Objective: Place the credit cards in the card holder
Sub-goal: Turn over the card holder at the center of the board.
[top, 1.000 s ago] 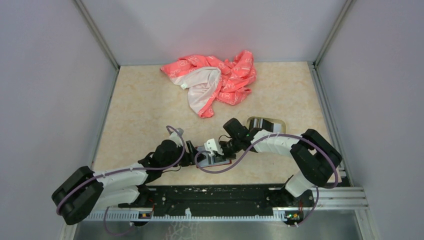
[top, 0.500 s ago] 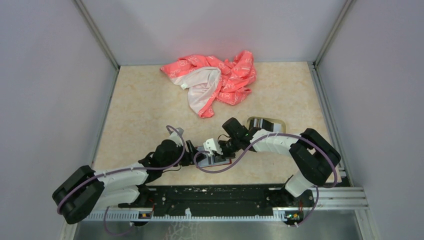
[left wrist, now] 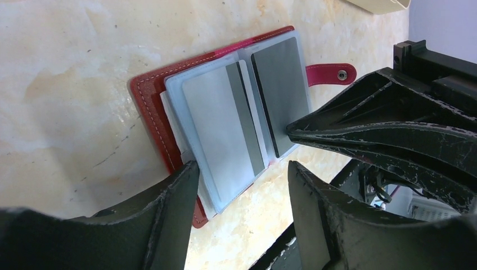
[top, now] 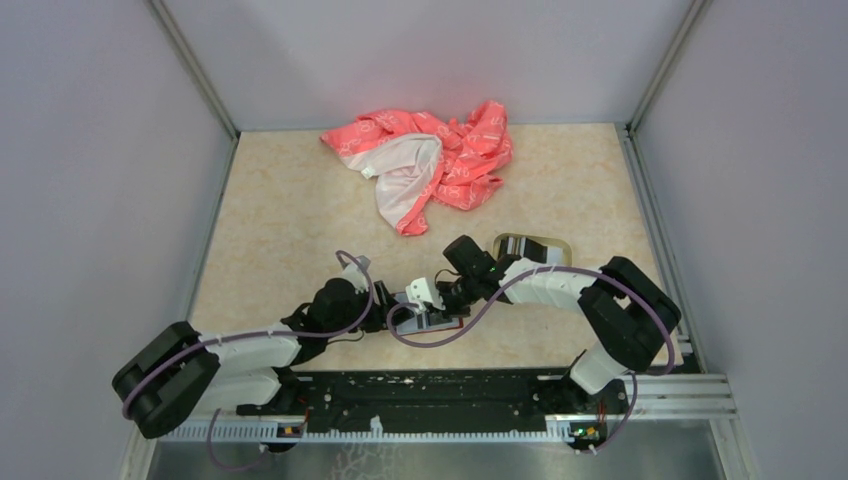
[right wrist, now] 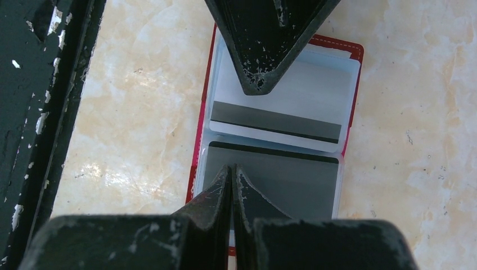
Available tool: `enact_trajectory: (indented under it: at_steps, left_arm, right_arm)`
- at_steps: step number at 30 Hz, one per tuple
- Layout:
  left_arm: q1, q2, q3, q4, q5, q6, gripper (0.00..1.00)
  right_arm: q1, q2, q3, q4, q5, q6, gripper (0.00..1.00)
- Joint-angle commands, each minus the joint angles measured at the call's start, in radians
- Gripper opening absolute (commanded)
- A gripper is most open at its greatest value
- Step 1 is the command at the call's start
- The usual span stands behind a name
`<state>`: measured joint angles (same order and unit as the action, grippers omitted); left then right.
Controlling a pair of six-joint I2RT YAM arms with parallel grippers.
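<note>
Credit cards point(left wrist: 225, 124) lay pocketed in the card holder point(left wrist: 149, 95); left gripper point(left wrist: 242, 197) narrowed slightly (still apart, gripping nothing), right gripper point(right wrist: 232, 185) stayed closed, so insertion seemed nearly done.

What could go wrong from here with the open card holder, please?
1. The shut right gripper presses on one page of the card holder; lifting it might let the holder fold shut.
2. The open left gripper has the holder's near edge between its fingers; closing could crumple a pocket or drag the holder.
3. Both grippers work very close together over the holder, so they may collide.
</note>
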<state>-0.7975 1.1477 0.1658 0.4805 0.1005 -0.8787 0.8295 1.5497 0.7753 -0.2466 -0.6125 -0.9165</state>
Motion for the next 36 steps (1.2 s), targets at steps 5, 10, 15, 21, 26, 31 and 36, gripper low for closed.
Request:
enact_trajectory:
  at_steps: [5, 10, 15, 21, 26, 31, 36]
  left_arm:
    - [0.004, -0.013, 0.015, 0.066, 0.056, -0.017, 0.61]
    - [0.004, -0.004, 0.01, 0.099, 0.072, -0.025, 0.61]
    - [0.004, 0.015, -0.003, 0.17, 0.102, -0.04, 0.62]
    - [0.004, 0.035, 0.008, 0.209, 0.131, -0.037, 0.63]
    - [0.003, 0.064, 0.022, 0.232, 0.15, -0.037, 0.63]
    - [0.004, 0.089, 0.031, 0.264, 0.171, -0.043, 0.63]
    - [0.005, 0.083, 0.033, 0.27, 0.166, -0.044, 0.63]
  right_arm:
    - [0.014, 0.006, 0.049, -0.03, -0.013, -0.01, 0.0]
    - [0.014, -0.01, 0.071, -0.059, -0.036, 0.0, 0.0]
    - [-0.011, -0.039, 0.084, -0.075, -0.096, 0.038, 0.0]
    - [-0.104, -0.053, 0.105, -0.092, -0.207, 0.114, 0.13]
    - [-0.16, -0.072, 0.097, -0.051, -0.26, 0.204, 0.18]
    - [-0.195, -0.055, 0.076, 0.079, -0.31, 0.422, 0.29]
    - [-0.196, 0.021, 0.093, 0.136, -0.348, 0.6, 0.47]
